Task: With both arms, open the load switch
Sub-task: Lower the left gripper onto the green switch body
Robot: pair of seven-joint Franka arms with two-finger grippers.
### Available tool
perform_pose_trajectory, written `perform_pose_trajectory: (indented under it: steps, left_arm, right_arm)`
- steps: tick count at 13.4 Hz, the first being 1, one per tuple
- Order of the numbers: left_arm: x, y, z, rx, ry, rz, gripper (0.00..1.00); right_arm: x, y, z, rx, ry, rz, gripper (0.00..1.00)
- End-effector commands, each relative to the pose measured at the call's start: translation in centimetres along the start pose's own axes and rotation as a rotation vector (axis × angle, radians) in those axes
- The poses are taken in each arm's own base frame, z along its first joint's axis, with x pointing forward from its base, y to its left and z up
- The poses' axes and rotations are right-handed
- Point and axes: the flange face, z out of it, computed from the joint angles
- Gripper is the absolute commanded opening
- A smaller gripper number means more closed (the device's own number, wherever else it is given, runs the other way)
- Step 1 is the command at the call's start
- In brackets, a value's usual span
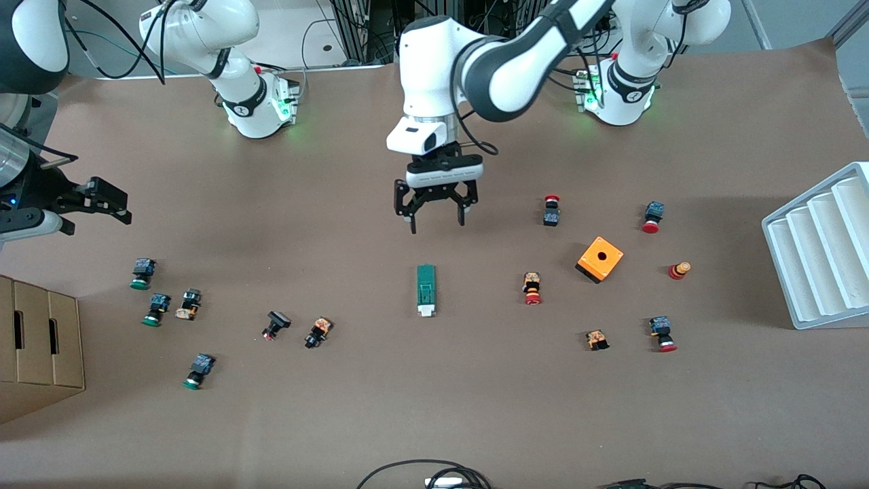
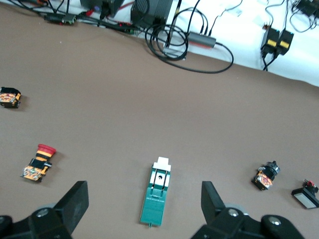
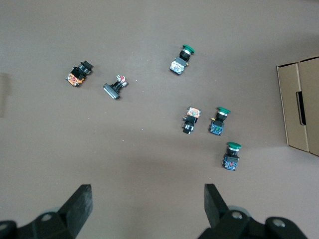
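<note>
The load switch (image 1: 426, 291), a narrow dark-green block with a white lever end, lies flat mid-table, its white end toward the front camera. In the left wrist view the load switch (image 2: 157, 193) shows lengthwise between the two fingers, well below them. My left gripper (image 1: 438, 221) hangs open in the air over the bare table just off the switch's green end, touching nothing. In its own view the left gripper (image 2: 143, 200) is empty. My right gripper (image 1: 95, 209) waits open over the table's right-arm end; in its wrist view the right gripper (image 3: 147, 204) has only bare table under it.
Small red-capped push-buttons (image 1: 532, 288) lie scattered toward the left arm's end, green-capped ones (image 1: 157, 309) toward the right arm's end. An orange box with a hole (image 1: 599, 259), a white ribbed tray (image 1: 818, 258) and a cardboard box (image 1: 37, 343) stand on the table.
</note>
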Motion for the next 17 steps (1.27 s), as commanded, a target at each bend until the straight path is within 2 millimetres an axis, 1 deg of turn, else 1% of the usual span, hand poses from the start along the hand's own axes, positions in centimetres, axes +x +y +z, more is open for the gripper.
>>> perform_pose_trajectory:
  steps: [1,2,5,6,7,8,9,10,11,12,14,15,16,17]
  left_arm:
    - [-3.0,0.7,2.2,-0.009,0.068,0.003,1.0]
    - [-5.4,1.3,3.0,-0.02,0.093,0.012,1.0]
    - [-10.0,1.3,7.0,-0.051,0.209,0.025,1.0]
    - [-11.7,1.2,8.0,-0.047,0.252,0.063,1.0]
    - [-12.9,1.1,9.0,-0.036,0.289,0.108,1.0]
    - [-13.4,0.9,9.5,-0.026,0.309,0.126,1.0]
    - [-14.6,0.9,9.6,-0.01,0.317,0.142,1.0]
    - [-15.4,0.6,10.4,0.029,0.338,0.152,1.0]
    - [-16.8,0.9,10.5,0.026,0.359,0.17,1.0]
    - [-17.5,1.1,11.0,0.009,0.373,0.173,1.0]
    - [-18.2,0.9,12.1,-0.003,0.417,0.166,1.0]
    - [-18.5,0.8,12.1,-0.005,0.437,0.151,1.0]
    - [-19.6,0.8,12.2,-0.009,0.441,0.121,1.0]
    - [-19.7,0.6,12.7,-0.007,0.463,0.098,1.0]
  right_arm:
    - [0.2,-0.1,-0.4,0.022,0.007,0.004,1.0]
    - [0.2,-0.1,-0.4,0.022,0.007,0.004,1.0]
    - [0.2,-0.1,-0.3,0.022,0.007,0.004,1.0]
    - [0.2,0.0,-0.2,0.022,0.006,0.005,1.0]
    - [0.2,0.0,-0.2,0.022,0.006,0.005,1.0]
    - [0.2,0.1,-0.2,0.022,0.006,0.007,1.0]
    - [0.2,0.2,-0.2,0.022,0.004,0.008,1.0]
    - [0.2,0.2,-0.1,0.022,0.003,0.008,1.0]
    - [0.2,0.2,0.1,0.023,-0.002,0.008,1.0]
    - [0.2,0.2,0.1,0.022,0.0,0.008,1.0]
    - [0.2,0.2,0.1,0.023,-0.002,0.008,1.0]
    - [0.2,0.2,0.3,0.023,-0.006,0.008,1.0]
    - [0.2,0.2,0.2,0.023,-0.005,0.008,1.0]
    - [0.2,0.2,0.2,0.023,-0.005,0.01,1.0]
